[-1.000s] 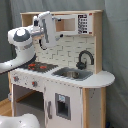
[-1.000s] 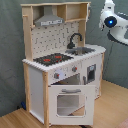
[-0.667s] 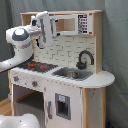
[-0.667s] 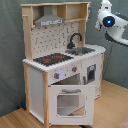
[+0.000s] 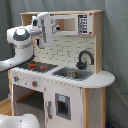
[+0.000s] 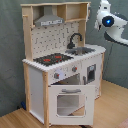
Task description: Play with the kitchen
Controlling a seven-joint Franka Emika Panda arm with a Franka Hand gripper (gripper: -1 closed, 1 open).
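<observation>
A: Here's the kitchen [image 5: 65,75], filling the middle of the first exterior view, white panels with light-wood edges against a grey curtain [image 5: 115,60].

B: And in the second exterior view it stands on a wood floor [image 6: 107,107], turned so the oven door [image 6: 69,100] faces us, windowed, with a handle along its top.

A: The arm [image 5: 21,42] rises at the first exterior view's left, white and bulky, reaching up beside the top shelf. The gripper [image 5: 46,29] hangs in front of the upper left of the kitchen, above the stovetop [image 5: 36,65].

B: Open or clenched?

A: Clenched, or closing. It's a pale block against a pale backboard; the fingers don't separate out.

B: From the second exterior view only the arm's white joints [image 6: 111,22] show, at the upper right, just beside the shelf's end post. A blue spot glows on one joint.

A: Down on the counter: the stovetop is black with red rings, at the first exterior view's left. The sink [image 5: 72,74] sits right of it, and the black faucet [image 5: 84,59] curves over the sink's back edge.

B: Grey hood [image 6: 48,19] up top in the second exterior view, over the tile-patterned backboard. Knobs [image 6: 64,74] sit on the front panel under the stovetop.

A: Below the sink in the first exterior view, a white door [image 5: 62,106] with a dark panel.
</observation>
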